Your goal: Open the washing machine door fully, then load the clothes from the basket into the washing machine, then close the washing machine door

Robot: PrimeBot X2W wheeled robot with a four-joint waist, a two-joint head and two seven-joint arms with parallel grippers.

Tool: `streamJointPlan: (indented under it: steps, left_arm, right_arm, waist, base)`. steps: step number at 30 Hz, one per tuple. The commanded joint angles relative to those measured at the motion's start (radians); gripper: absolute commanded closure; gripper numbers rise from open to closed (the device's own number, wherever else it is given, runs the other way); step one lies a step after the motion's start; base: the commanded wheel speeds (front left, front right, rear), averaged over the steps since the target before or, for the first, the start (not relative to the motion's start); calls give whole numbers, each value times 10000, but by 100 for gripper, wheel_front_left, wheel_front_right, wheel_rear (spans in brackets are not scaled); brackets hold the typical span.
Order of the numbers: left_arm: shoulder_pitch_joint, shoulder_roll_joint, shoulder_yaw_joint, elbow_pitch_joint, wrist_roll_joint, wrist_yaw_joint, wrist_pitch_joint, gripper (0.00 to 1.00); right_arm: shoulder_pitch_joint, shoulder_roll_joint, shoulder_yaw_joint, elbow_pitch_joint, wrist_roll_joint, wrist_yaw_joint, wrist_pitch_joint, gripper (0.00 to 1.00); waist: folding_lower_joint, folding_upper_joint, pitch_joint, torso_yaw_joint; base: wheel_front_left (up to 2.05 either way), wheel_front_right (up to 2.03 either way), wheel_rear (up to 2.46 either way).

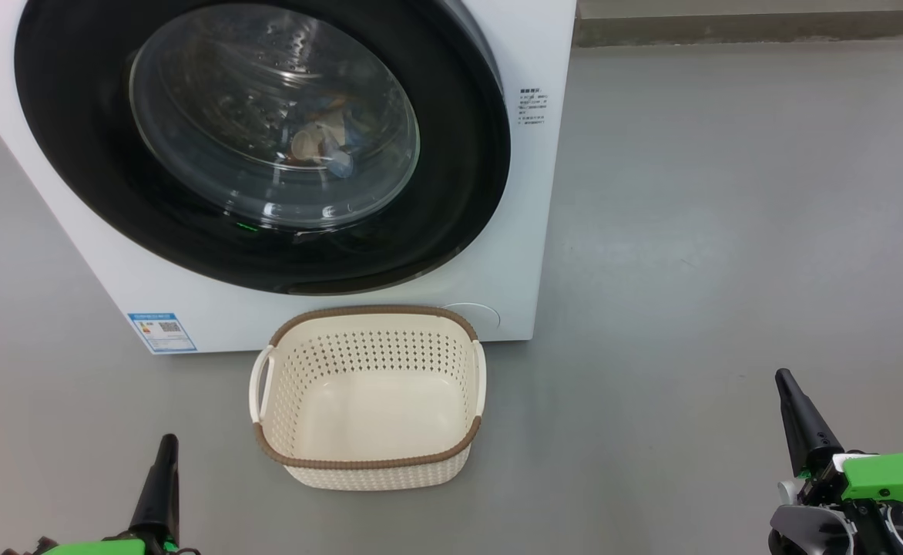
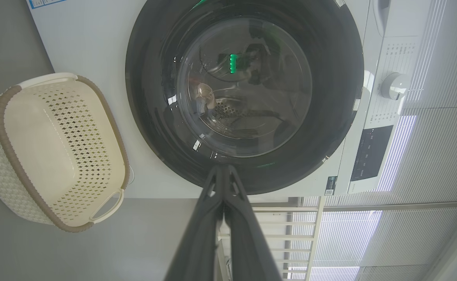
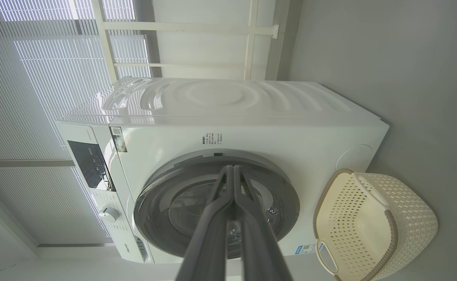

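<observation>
Lower left, the left gripper [image 1: 165,451] hangs low over the grey floor [image 1: 729,231]. The left wrist view shows its fingers [image 2: 209,222] pressed together at the tips, nothing between them. Moving across, there's a blue sticker [image 1: 162,331] on the bottom corner of the washer [image 1: 525,231], and above it the big black door [image 1: 451,193] sits shut, flat against the white front. Through its glass bowl you can make out the clothes [image 1: 324,142], a small heap of cream, blue and orange down in the drum. Just below the door, the basket [image 1: 367,464] stands upright on the floor, tight in front of the washer, its bare cream bottom showing; touching or not, I can't tell. Small print [image 1: 532,104] on the front panel to the door's right. And over at the lower right, well apart from the basket, the right gripper [image 1: 787,385] points up, and from the right wrist its fingers [image 3: 213,222] are closed tip to tip as well, holding nothing.
</observation>
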Motion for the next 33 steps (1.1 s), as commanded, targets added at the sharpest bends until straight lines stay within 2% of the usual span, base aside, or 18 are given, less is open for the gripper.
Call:
streamJointPlan:
  steps: [1,33]
  left_arm:
    - [-467,87,341,-305,-66,-25,74,100]
    - [-465,87,341,-312,-66,-25,73,100]
  right_arm:
    - [-409,-101,179,-288,17,16,84,100]
    - [-409,-101,179,-288,17,16,84,100]
  waist:
    - [0,0,0,0]
    - [0,0,1,0]
  base:
    - [0,0,0]
    - [0,0,0]
